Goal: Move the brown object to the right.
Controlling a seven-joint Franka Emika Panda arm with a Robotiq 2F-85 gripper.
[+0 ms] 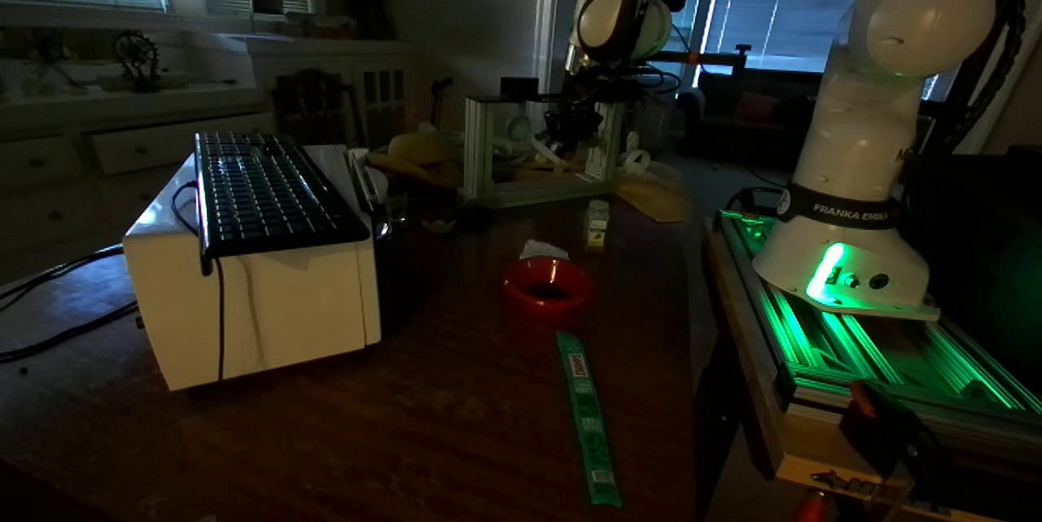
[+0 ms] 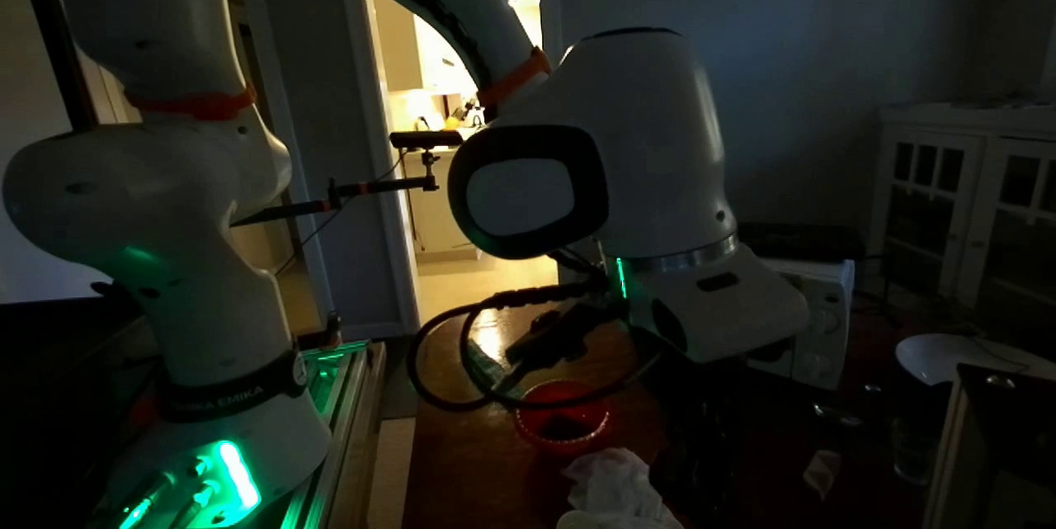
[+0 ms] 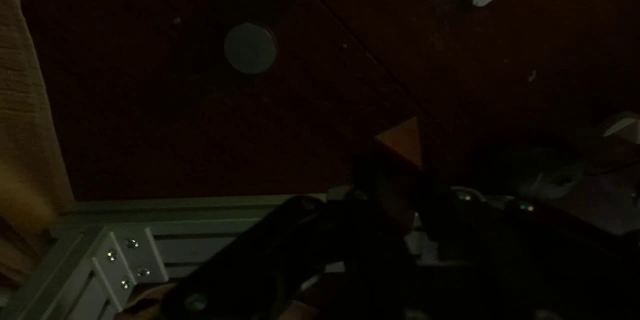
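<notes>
The brown object (image 3: 404,141) shows in the wrist view as a small block with a lighter triangular face. It sits between the dark fingertips of my gripper (image 3: 400,185), which appear closed on its sides. The picture is very dark, so the exact contact is hard to see. In an exterior view my gripper (image 1: 570,135) hangs above the table by the metal frame, and the brown object cannot be made out clearly there. In an exterior view my gripper (image 2: 693,463) is a dark shape below the wrist.
A metal frame (image 1: 529,198) stands under and behind the gripper. A small bottle (image 1: 597,222), white crumpled plastic (image 2: 615,489), a red bowl (image 1: 547,287) and a green strip (image 1: 588,416) are on the table. A white box with a keyboard (image 1: 269,188) stands beside them.
</notes>
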